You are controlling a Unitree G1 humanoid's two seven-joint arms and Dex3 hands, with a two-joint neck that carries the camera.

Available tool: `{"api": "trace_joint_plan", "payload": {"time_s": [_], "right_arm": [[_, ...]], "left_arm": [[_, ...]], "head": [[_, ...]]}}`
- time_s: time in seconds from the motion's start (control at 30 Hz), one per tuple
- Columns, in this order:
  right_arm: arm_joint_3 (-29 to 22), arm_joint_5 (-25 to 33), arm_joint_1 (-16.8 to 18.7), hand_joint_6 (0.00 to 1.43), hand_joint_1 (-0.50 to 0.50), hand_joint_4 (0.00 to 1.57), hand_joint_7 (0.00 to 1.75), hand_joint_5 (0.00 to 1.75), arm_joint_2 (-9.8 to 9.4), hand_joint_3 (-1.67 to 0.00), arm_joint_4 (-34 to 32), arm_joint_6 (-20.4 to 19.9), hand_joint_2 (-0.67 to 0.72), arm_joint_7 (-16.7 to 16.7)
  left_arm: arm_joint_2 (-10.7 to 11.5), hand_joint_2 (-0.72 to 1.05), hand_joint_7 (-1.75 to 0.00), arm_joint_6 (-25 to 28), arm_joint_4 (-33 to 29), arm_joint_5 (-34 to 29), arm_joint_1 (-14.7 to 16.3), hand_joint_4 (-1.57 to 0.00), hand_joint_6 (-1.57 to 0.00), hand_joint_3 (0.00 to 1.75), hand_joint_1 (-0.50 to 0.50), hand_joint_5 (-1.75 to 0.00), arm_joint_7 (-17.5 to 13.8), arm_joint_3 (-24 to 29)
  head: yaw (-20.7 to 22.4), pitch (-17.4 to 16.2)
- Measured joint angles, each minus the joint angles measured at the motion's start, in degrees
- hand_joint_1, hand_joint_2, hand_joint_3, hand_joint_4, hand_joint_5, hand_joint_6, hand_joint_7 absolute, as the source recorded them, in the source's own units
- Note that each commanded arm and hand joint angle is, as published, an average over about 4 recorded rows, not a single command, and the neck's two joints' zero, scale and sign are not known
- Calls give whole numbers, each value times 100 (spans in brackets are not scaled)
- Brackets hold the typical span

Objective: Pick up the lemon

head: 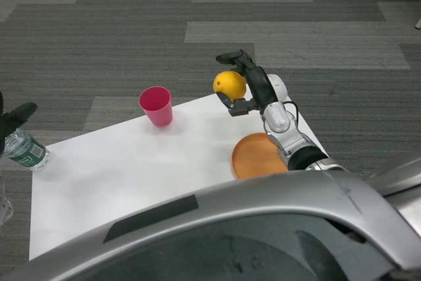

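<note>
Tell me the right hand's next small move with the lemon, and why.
Probably just hold the grasp and steady it. The right hand grips the lemon from the side, and the fruit appears lifted off the white table, beyond its far edge. Opening now would likely drop it to the floor.

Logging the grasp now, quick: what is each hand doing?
Right hand: holding the round yellow lemon, lifted off the white table.
Left hand: only partly in view at the picture's left edge; cannot be told.
</note>
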Motion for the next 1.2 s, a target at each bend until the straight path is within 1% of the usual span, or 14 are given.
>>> {"api": "trace_joint_plan", "payload": {"time_s": [0.1,0.17,0.23,0.3,0.37,0.5,0.57,0.63,0.7,0.83,0.9,1.03,1.1,1.2], "right_arm": [[3,80,56,9,-17,0,91,155,-5,-127,-239,-6,-60,1],[5,141,69,9,-17,0,87,155,-9,-127,-331,-20,-60,1],[6,179,93,9,-17,0,84,153,-10,-127,-375,-33,-60,1],[6,212,150,9,-17,0,87,153,-10,-127,-426,-36,-60,1],[5,258,213,9,-17,0,91,153,-10,-127,-498,-39,-60,1],[1,296,252,9,-17,0,87,148,-10,-127,-581,-43,-60,1],[1,300,254,9,-17,0,86,150,-10,-127,-587,-44,-60,1],[1,302,255,9,-17,0,89,148,-10,-123,-587,-44,-60,1],[1,303,255,9,-17,0,91,145,-10,-123,-587,-44,-60,1],[1,303,256,9,-17,0,87,155,-10,-127,-587,-44,-60,1],[1,303,257,9,-17,0,86,155,-10,-127,-587,-44,-60,1],[1,303,259,8,-17,0,86,145,-10,-127,-587,-44,-60,1],[1,304,259,9,-17,0,84,148,-10,-127,-588,-44,-60,1],[3,304,262,9,-17,0,89,148,-10,-127,-621,-44,-60,1]], "left_arm": [[-2,96,0,-1,-1,10,0,-7,0,9,50,0,0,0],[-3,96,0,-1,-1,22,0,-7,0,7,50,0,0,0],[-3,96,0,-1,-2,29,0,-7,0,4,50,0,0,0],[-3,96,0,-1,-3,33,0,-7,0,7,50,0,0,1],[-3,96,0,-1,-5,36,0,-7,0,9,50,0,0,2],[-4,96,0,-1,-8,37,0,-7,0,7,50,0,0,5],[-5,96,0,-1,-8,38,0,-7,0,4,50,0,0,6],[-5,96,0,-1,-9,39,0,-7,0,7,50,0,0,7],[-5,96,0,-1,-9,39,0,-7,0,9,50,0,0,7],[-5,96,0,-1,-9,39,0,-7,0,9,50,0,0,8],[-6,96,0,-1,-10,39,0,-7,0,9,50,0,0,8],[-7,96,0,-1,-11,39,0,-7,0,9,50,0,0,9],[-8,96,0,-1,-12,40,0,-7,0,9,50,0,0,18],[-9,96,0,-1,-16,41,0,-7,0,9,50,0,0,39]], "head": [[0,0],[0,0],[172,70],[343,140],[365,147],[1076,350],[1273,403],[1412,444],[1507,467],[1640,491],[1707,500],[1756,492],[1805,485],[1811,486]]}}
